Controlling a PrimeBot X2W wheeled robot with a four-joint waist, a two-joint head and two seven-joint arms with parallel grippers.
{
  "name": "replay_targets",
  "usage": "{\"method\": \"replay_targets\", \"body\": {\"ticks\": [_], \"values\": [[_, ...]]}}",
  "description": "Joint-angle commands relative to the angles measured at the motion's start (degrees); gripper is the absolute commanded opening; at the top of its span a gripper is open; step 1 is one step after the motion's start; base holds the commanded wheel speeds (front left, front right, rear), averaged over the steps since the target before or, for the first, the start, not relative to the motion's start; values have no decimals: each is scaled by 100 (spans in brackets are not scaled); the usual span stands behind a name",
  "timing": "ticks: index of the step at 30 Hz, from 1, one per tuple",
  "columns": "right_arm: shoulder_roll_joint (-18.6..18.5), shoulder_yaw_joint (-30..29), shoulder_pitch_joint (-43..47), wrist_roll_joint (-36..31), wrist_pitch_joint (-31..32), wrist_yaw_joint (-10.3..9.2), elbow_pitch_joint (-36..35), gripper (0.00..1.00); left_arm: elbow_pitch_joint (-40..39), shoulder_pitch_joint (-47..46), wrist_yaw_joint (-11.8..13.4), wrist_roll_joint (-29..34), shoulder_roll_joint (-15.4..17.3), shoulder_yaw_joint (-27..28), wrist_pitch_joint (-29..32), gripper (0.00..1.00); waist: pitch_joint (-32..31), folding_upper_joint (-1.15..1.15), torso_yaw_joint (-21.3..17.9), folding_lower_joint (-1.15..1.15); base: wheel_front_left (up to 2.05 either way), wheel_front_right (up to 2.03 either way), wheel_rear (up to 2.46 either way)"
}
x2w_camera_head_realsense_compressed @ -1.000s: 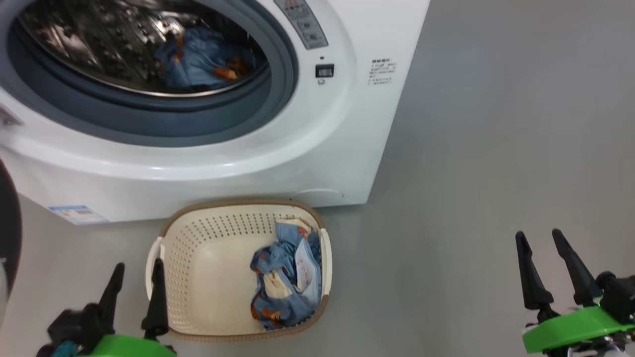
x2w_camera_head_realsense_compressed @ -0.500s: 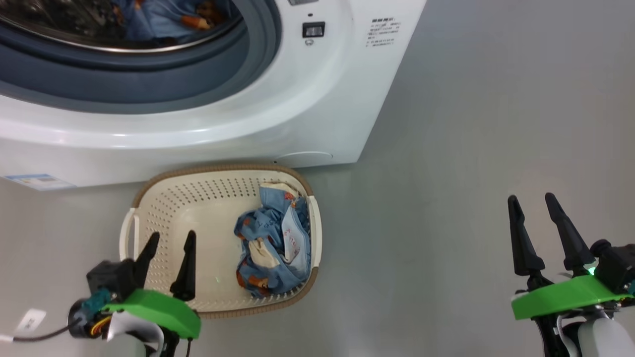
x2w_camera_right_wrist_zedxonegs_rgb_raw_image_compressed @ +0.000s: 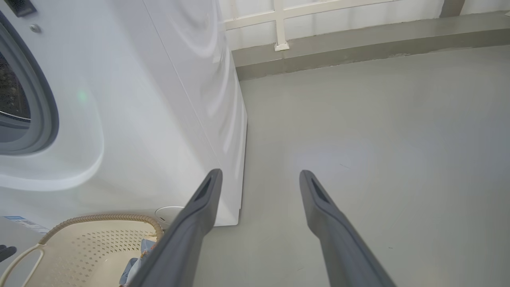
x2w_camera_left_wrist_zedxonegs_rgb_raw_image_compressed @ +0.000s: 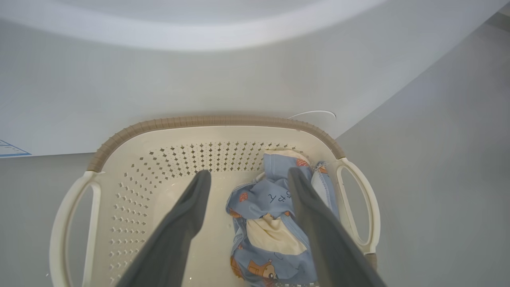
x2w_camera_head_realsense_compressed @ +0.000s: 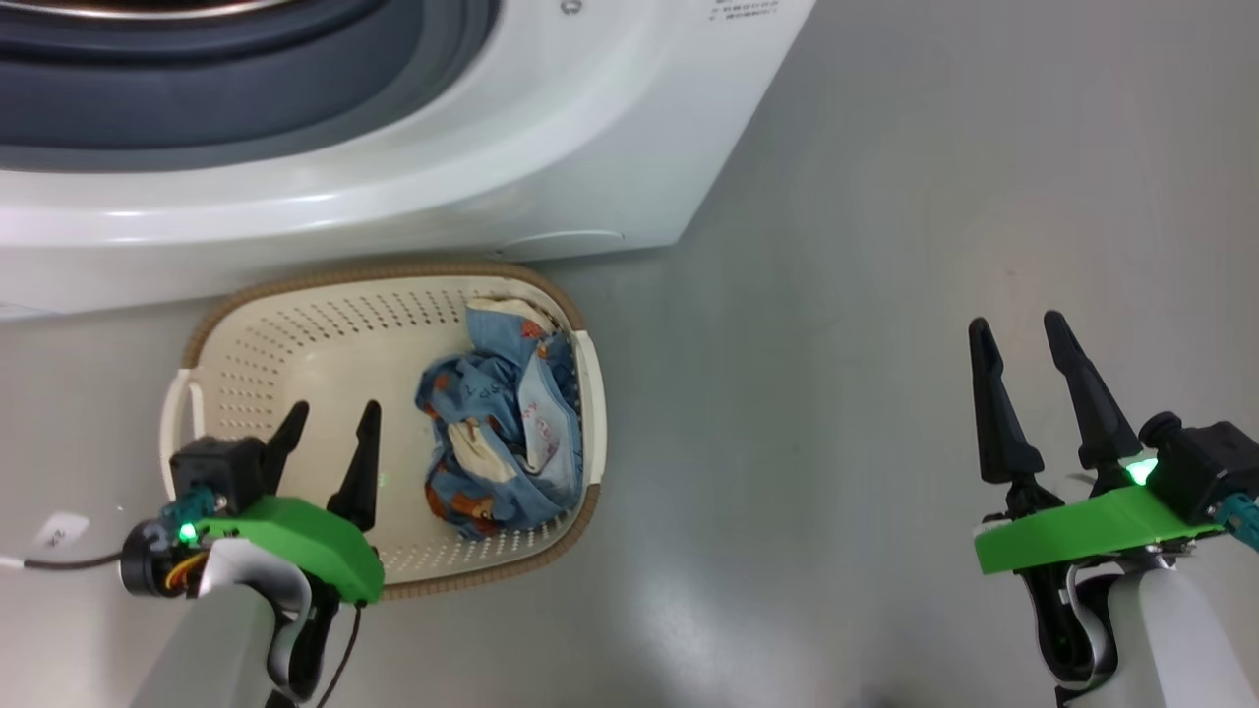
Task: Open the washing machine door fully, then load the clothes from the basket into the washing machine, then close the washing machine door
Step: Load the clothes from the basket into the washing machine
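The left pincer (x2w_camera_head_realsense_compressed: 334, 408), wide open and empty, hangs over the basket (x2w_camera_head_realsense_compressed: 295, 334), with the clothes (x2w_camera_head_realsense_compressed: 497, 442) just right of it. The right pincer (x2w_camera_head_realsense_compressed: 1017, 323), open too, stands well apart.

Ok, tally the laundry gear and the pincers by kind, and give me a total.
washing machine: 1
basket: 1
bundle of clothes in the basket: 1 (number of garments cannot be told)
pincers: 2, left pincer and right pincer, both open and empty
Total: 5

One washing machine (x2w_camera_head_realsense_compressed: 393, 211), one basket (x2w_camera_head_realsense_compressed: 393, 268), one clothes heap (x2w_camera_head_realsense_compressed: 497, 433) — two end effectors (x2w_camera_head_realsense_compressed: 334, 405) (x2w_camera_head_realsense_compressed: 1015, 320).
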Motion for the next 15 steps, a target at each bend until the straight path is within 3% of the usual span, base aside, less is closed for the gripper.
{"method": "replay_targets", "body": {"ticks": [1, 15], "values": [[31, 150, -82, -47, -27, 9, -148, 100, 23, -165, -8, -94, 208, 54, -36, 100, 309, 0, -194, 0, 0, 0, 0], [142, 249, -447, -53, -27, 9, -204, 100, 603, -987, -8, -690, 517, -1061, -36, 100, 997, 0, -478, 0, 0, 0, 0]]}}
